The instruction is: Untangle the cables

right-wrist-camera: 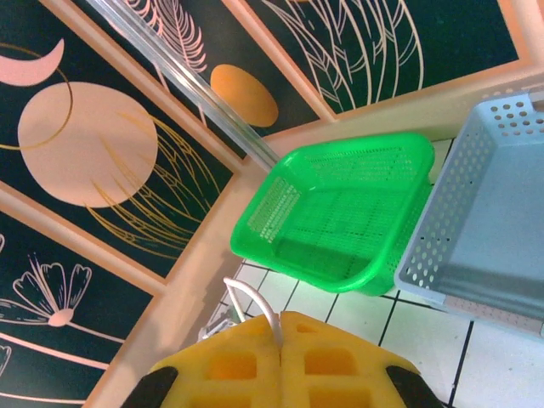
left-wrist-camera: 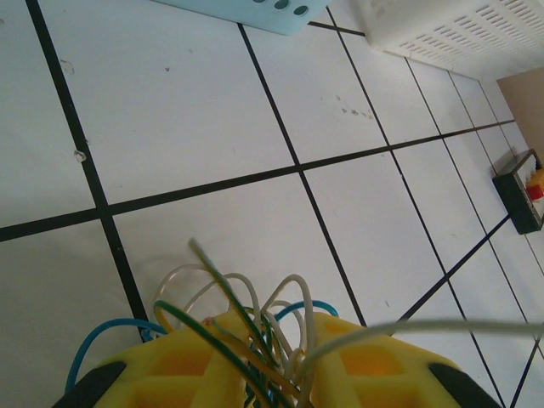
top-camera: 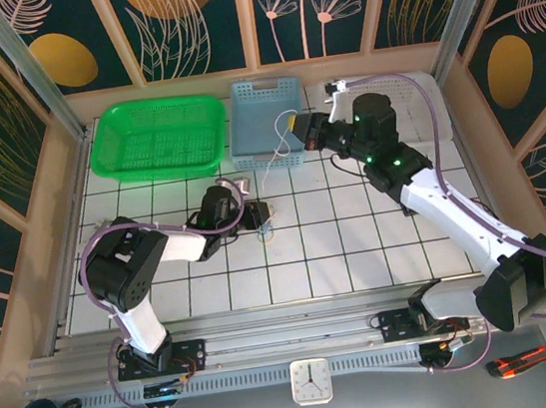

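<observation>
Currently, left gripper (left-wrist-camera: 285, 330), still part open, straddles the looped thin-wire cable bundle (left-wrist-camera: 259, 336) on the tiles near the perforated blue basket (top-camera: 251, 116); right gripper (right-wrist-camera: 280, 340), fully closed, clamps one white cable (right-wrist-camera: 263, 304) at that basket's front rim.

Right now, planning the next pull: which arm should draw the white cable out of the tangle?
Probably right: the right gripper holds the white cable raised by the blue basket; the left gripper straddles the bundle low, still part open.
</observation>
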You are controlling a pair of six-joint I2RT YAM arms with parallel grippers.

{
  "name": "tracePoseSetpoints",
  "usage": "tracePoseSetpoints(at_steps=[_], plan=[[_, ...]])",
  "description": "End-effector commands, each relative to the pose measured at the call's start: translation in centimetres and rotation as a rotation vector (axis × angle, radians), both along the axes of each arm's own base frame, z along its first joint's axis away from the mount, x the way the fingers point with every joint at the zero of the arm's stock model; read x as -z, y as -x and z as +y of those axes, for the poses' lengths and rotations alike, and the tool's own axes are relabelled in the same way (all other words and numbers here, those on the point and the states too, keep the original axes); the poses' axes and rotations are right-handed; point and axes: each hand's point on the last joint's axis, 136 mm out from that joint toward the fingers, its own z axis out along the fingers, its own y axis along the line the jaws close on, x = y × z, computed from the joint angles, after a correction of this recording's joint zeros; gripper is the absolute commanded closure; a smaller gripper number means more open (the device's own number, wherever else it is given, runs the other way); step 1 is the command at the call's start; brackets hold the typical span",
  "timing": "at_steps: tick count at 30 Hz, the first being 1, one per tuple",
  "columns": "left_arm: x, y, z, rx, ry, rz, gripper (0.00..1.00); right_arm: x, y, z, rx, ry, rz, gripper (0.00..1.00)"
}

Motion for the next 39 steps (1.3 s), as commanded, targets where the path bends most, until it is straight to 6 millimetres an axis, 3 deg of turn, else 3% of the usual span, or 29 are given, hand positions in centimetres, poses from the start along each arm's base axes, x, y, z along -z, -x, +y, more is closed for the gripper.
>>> tracePoseSetpoints(at_steps=[1, 6, 14, 21, 22, 28, 35, 39], plan=[[0.5, 0.4, 0.2, -0.004, 0.004, 0.015, 0.74, -5.7, 1.2, -1.1, -0.009, -0.084, -0.121, 1.0], [0.4, 0.7, 0.3, -0.006, 0.013, 0.012, 0.69, -8.7, 1.6, -2.2, 0.023, -0.095, -0.185, 1.0], [0.0, 0.8, 0.3, 0.0, 0.023, 0.005, 0.65, -7.7, 0.9, -2.5, 0.045, -0.099, -0.181, 1.0], [-2.2, 0.8, -0.1, 0.012, 0.056, -0.014, 0.51, -7.1, 0.2, -3.0, 0.078, -0.055, -0.184, 1.0], [-4.0, 0.7, -0.2, 0.015, 0.078, -0.045, 0.48, -6.8, 0.1, -3.1, 0.088, -0.048, -0.182, 1.0], [-8.5, 1.0, 0.1, 0.016, 0.101, -0.105, 0.28, -5.5, -0.1, -3.6, 0.112, -0.02, -0.174, 1.0], [-14.2, 1.9, 0.9, 0.0, 0.157, -0.177, 0.2, -3.3, -0.5, -4.0, 0.14, 0.017, -0.148, 1.0], [-19.0, 2.7, 0.6, 0.022, 0.269, -0.221, 0.19, -1.8, -0.8, -4.0, 0.147, 0.033, -0.128, 1.0]])
